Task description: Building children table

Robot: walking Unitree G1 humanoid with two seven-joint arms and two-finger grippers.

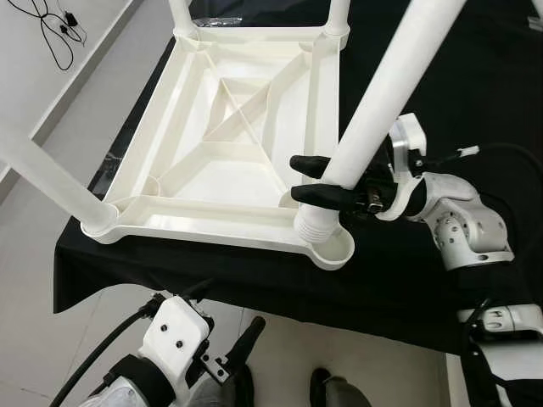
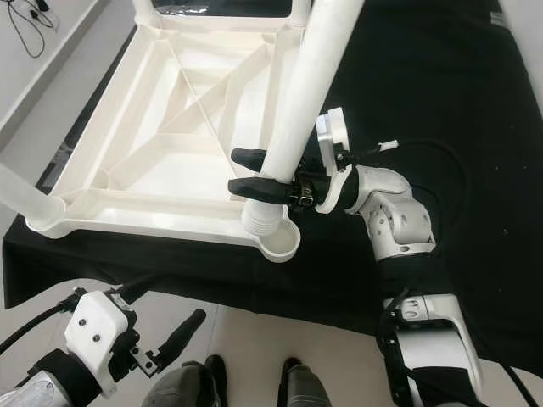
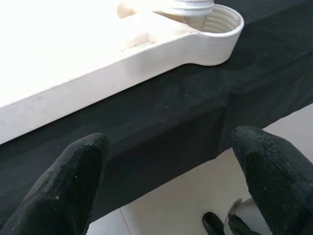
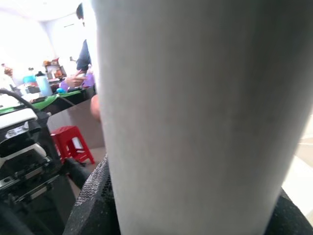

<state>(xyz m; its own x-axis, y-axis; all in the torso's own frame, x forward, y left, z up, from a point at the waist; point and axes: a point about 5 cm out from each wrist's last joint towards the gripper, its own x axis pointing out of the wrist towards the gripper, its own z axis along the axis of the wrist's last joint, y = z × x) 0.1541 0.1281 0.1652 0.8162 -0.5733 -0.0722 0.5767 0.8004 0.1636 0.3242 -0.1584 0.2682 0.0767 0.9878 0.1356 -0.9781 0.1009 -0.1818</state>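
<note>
A white plastic table top (image 1: 212, 219) lies upside down on a black cloth. White legs stand in three of its corners, the near-left one (image 1: 42, 174) leaning out toward me. My right gripper (image 1: 300, 178) is shut on a fourth white leg (image 1: 382, 93), which fills the right wrist view (image 4: 195, 117). This leg is tilted. Its threaded end (image 1: 316, 222) sits at the inner edge of the near-right corner socket (image 1: 335, 248), whose ribbed ring shows in the left wrist view (image 3: 220, 24). My left gripper (image 1: 227, 312) hangs open below the table's front edge, holding nothing.
The black cloth (image 1: 475, 102) spreads wide to the right of the table top and drapes over the front edge. Pale tiled floor lies below, with two dark shoes (image 2: 293, 377) on it. Black cables (image 1: 55, 30) hang on the wall at far left.
</note>
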